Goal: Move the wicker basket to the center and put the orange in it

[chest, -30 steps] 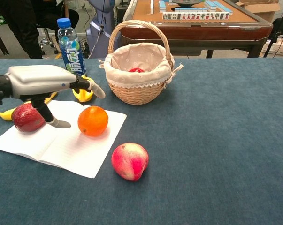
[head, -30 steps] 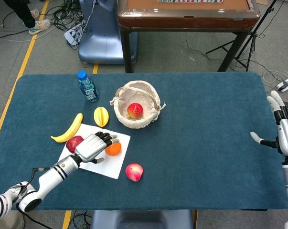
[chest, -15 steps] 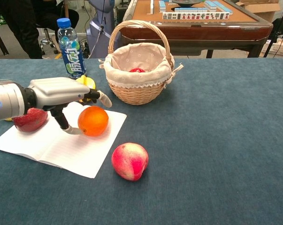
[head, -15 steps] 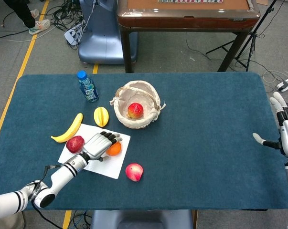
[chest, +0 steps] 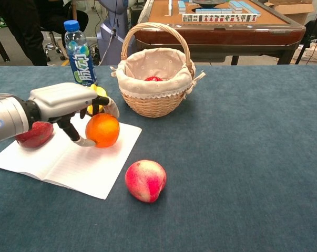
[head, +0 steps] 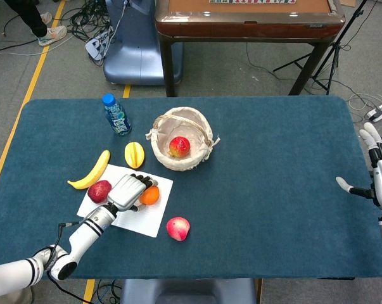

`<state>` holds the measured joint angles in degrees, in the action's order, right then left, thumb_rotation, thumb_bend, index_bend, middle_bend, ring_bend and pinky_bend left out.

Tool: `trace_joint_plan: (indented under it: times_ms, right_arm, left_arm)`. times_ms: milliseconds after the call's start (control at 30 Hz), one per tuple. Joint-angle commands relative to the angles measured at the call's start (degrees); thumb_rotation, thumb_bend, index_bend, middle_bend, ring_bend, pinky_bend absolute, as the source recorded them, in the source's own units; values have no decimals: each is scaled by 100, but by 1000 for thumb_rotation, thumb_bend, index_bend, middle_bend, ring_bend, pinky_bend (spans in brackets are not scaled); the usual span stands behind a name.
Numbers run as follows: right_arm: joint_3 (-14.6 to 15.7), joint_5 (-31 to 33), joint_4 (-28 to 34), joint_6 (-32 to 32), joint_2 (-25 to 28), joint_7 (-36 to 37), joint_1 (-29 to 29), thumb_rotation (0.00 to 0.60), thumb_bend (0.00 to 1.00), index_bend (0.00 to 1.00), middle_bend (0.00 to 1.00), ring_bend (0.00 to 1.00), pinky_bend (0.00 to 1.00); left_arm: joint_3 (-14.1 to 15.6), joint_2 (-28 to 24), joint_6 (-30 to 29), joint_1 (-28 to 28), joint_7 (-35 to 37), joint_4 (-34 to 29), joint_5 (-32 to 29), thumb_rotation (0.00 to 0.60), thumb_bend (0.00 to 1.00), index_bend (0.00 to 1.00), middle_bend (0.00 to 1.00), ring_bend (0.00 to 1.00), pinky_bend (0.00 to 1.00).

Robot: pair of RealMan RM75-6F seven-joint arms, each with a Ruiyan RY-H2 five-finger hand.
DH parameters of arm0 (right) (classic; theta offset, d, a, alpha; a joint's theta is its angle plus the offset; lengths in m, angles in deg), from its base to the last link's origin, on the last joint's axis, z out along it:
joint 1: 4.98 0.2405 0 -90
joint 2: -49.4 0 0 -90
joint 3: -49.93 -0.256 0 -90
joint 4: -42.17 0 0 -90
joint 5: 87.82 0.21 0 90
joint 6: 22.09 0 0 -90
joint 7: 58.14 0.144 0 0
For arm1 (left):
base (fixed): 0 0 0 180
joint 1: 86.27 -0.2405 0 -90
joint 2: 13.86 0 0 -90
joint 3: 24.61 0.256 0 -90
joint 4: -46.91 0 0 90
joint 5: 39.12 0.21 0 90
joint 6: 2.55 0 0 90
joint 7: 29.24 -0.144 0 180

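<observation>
Basket [head: 181, 147] near table [head: 273, 190] center; orange [chest: 102, 130] just clasped by left hand [chest: 69, 102] fingers; right hand [head: 381, 180] spread, idle.

Even, bright overhead light is filling both views, objects are casting only faint soft shadows on the blue surface [chest: 242, 157], and everything is staying sharp, without glare or noticeable edge distortion.
</observation>
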<state>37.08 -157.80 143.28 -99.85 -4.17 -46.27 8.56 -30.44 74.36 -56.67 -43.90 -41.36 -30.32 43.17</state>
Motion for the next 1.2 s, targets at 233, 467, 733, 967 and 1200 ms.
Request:
trace_joint_plan:
  times_ms: [233, 467, 733, 967, 1200]
  right_arm:
    - [-15, -49, -13, 31, -22, 67, -47, 600, 137, 0, 0, 0, 0]
    - [-28, -92, 10, 69, -2, 50, -55, 600, 137, 0, 0, 0, 0]
    - [-48, -120, 31, 97, 21, 66, -70, 600, 137, 0, 0, 0, 0]
    - [-47, -110, -9, 151, 28, 122, -90, 600, 137, 0, 0, 0, 1]
    - [-62, -109, -55, 137, 60, 243, -146, 600, 136, 0, 0, 0, 1]
  left_arm:
    - [-486, -602, -909, -243, 720, -666, 36, 600, 250, 442, 435, 428, 461]
    - [-887, -567, -946, -7, 989, -734, -118, 600, 246, 436, 435, 421, 461]
    - [-1174, -160, -485, 518, 652, -314, -565, 600, 246, 430, 434, 417, 461]
    - [-1385, 169, -195, 912, 145, 61, -1059, 600, 224, 394, 421, 397, 461]
    - [-1483, 400, -276, 1065, -341, 218, -1487, 600, 175, 206, 228, 248, 451]
